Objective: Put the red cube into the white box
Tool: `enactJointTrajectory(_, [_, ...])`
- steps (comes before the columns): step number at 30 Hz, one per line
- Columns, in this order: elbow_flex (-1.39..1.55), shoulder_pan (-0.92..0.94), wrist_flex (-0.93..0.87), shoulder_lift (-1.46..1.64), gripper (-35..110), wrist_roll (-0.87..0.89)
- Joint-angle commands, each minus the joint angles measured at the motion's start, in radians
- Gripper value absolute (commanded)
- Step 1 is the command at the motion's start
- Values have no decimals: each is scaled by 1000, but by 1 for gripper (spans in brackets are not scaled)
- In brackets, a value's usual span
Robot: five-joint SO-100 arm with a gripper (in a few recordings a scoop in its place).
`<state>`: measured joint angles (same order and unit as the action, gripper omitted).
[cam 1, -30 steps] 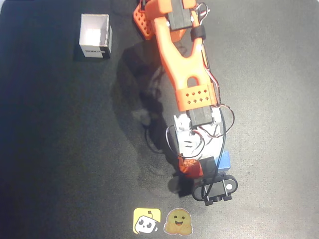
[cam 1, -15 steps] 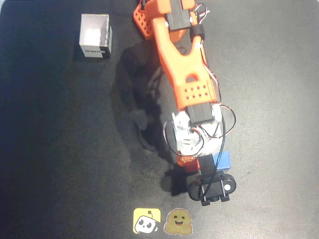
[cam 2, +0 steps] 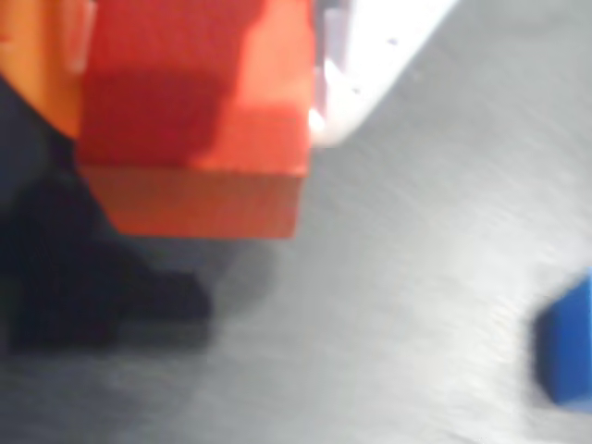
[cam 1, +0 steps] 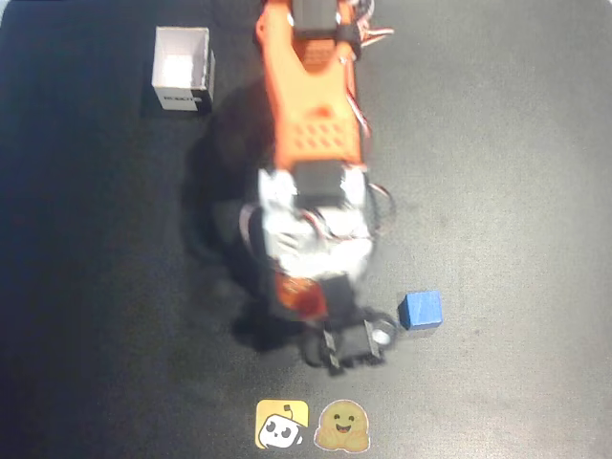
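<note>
Pinching the red cube between its fingers, the end effector hangs above the dark counter, with the blue cube just to its right in the overhead view and the white box well apart at upper left.

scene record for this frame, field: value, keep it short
hand: shut on the red cube, lifted off the table, shadow below it in the wrist view
blue cube: on the table, right of the arm in the overhead view, apart from it
white box: top left in the overhead view, open side up
stickers: two, bottom edge in the overhead view
table: dark mat
</note>
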<state>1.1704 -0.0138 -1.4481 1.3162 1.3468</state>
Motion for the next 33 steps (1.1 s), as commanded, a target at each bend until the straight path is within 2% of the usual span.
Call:
enactJointTrajectory(1, [40,60,8,129,0,-63])
enactJointTrajectory(33, [601,758,-94,830,0,-376])
